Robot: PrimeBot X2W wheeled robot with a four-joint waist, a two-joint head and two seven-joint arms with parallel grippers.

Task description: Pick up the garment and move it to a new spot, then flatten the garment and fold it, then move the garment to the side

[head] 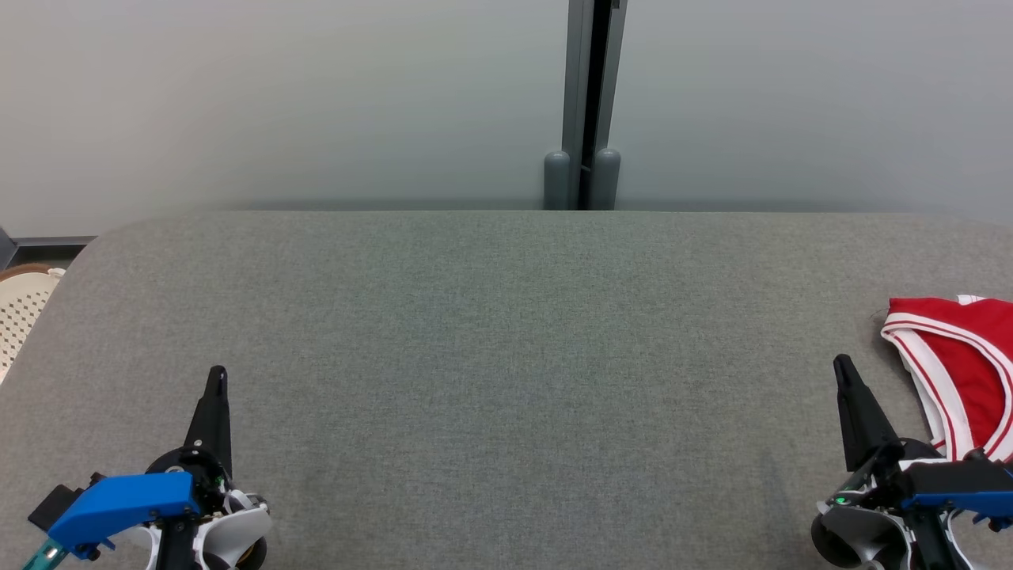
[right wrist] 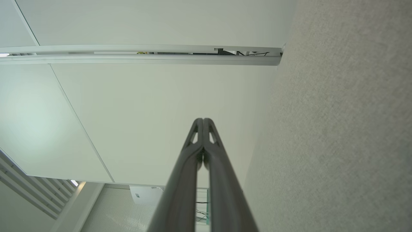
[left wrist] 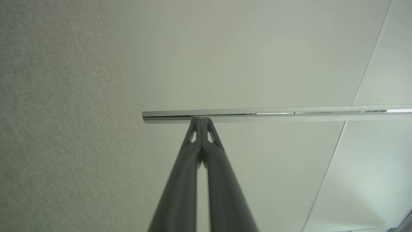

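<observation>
The garment (head: 961, 372) is red with white stripes along its edges. It lies bunched at the right edge of the grey felt table (head: 506, 356), partly cut off by the head view's border. My right gripper (head: 844, 366) rests at the lower right, just left of the garment, fingers pressed together and empty. At the lower left my left gripper (head: 217, 374) is shut too, holding nothing, far from the garment. In the left wrist view the left gripper (left wrist: 201, 118) shows its tips touching. The right gripper (right wrist: 203, 120) looks the same in the right wrist view.
A pale wall with a grey vertical post (head: 586, 103) stands behind the table's far edge. A cream perforated basket (head: 22, 313) sits off the table's left side. The table's rounded far-left corner (head: 111, 233) drops off there.
</observation>
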